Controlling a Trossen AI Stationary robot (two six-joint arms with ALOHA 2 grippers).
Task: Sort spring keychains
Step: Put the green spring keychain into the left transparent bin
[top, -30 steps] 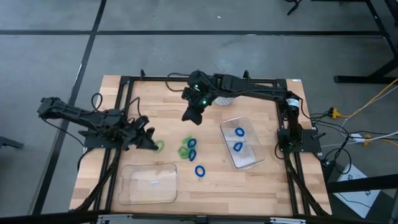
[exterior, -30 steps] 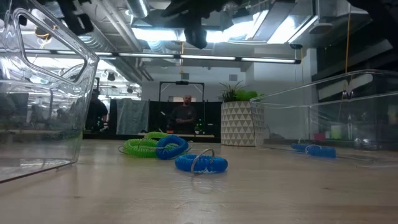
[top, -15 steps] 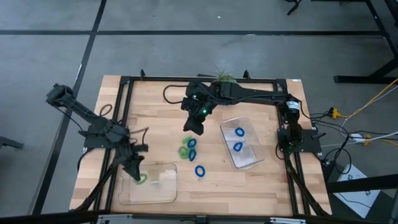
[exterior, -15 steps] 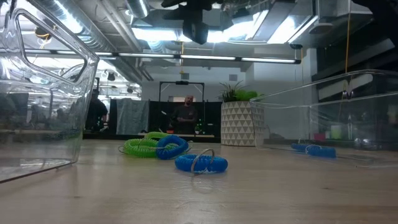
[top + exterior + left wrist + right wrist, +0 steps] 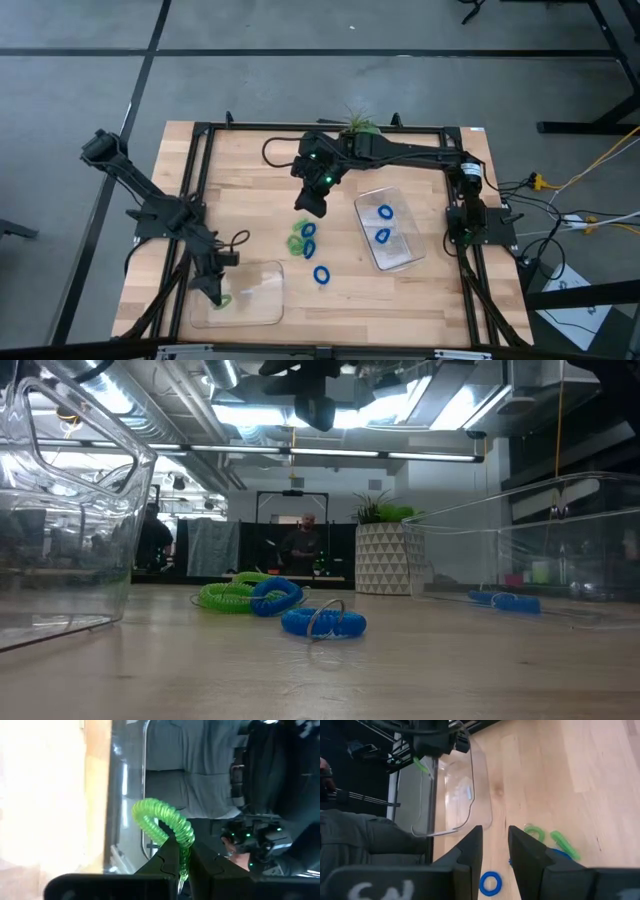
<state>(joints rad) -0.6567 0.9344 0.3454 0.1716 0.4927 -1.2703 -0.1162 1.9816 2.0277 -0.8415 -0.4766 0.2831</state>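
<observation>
You had the left gripper pinched shut on a light green spring keychain, whose coil arched up out of the fingertips and curled back over. It hung over the near-left corner of the near clear tray. Half a second earlier it was farther back, at that tray's far-left edge. Your right gripper stayed partly open and empty above the loose keychains mid-table; nothing there moved.
</observation>
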